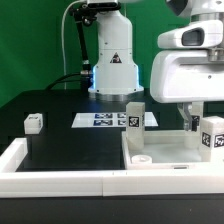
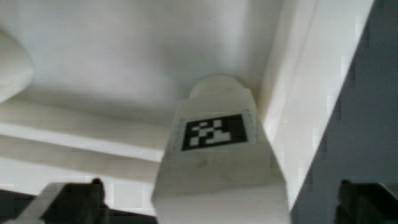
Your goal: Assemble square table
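The square table's white slab (image 1: 168,150) lies at the exterior view's right, inside the border wall. One tagged white leg (image 1: 134,117) stands at its far left corner. A second tagged leg (image 1: 212,136) stands at the slab's right side, under my gripper (image 1: 200,118). In the wrist view this leg (image 2: 217,130) runs straight between my dark fingertips (image 2: 71,203), with a gap on each side. My gripper (image 2: 217,206) is open and straddles it without touching. A third small leg (image 1: 33,123) sits alone on the black table at the far left.
The marker board (image 1: 105,120) lies flat at the table's middle, in front of the arm's base (image 1: 113,75). A long low white border wall (image 1: 60,178) runs along the front edge. A small round white piece (image 1: 141,158) rests at the slab's near left corner.
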`<state>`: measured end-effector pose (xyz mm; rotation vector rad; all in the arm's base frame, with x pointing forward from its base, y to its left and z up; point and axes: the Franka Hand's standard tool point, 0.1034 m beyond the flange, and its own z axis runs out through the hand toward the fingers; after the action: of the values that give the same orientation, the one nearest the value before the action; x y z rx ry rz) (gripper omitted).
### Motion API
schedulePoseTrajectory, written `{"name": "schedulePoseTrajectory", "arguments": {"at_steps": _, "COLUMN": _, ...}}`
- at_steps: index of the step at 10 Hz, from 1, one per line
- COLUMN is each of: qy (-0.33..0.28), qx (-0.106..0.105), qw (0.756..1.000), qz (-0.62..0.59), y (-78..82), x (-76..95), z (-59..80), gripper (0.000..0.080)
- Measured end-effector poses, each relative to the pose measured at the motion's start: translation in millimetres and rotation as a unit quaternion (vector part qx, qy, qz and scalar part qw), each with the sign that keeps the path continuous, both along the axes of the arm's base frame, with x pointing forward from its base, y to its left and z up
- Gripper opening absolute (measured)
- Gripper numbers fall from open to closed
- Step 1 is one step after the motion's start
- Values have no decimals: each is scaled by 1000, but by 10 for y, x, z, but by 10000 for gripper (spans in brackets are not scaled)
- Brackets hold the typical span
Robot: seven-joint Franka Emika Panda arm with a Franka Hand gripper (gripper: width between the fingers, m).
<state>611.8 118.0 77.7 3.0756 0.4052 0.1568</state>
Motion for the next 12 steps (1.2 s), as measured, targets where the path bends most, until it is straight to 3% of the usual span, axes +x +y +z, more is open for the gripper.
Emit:
{"name": "schedulePoseTrajectory", "arguments": {"at_steps": 2, "qy": 2, "qx": -15, "qw": 997, "qz": 78, "y": -49, "x": 10, "z": 2, "gripper": 649}}
{"name": "schedulePoseTrajectory", "arguments": {"at_steps": 4, "qy": 2, "qx": -15, "qw": 997, "qz": 76, "y": -65, "x": 12, "z": 1, "gripper": 649}}
{"name": "schedulePoseTrajectory", "arguments": {"at_steps": 6, "qy": 2, "qx": -15, "qw": 997, "qz": 75, "y": -67, "x": 12, "z": 1, "gripper": 371}}
{"name": "schedulePoseTrajectory", "arguments": {"at_steps": 7, "qy": 1, "qx": -15, "qw": 997, "qz": 75, "y": -66, "x": 16, "z": 5, "gripper": 292}}
{"name": "schedulePoseTrajectory", "arguments": {"at_steps": 12, "qy": -2, "qx": -2, "qw": 999, "qz": -34, "y": -63, "x": 15, "z": 3, "gripper": 292}}
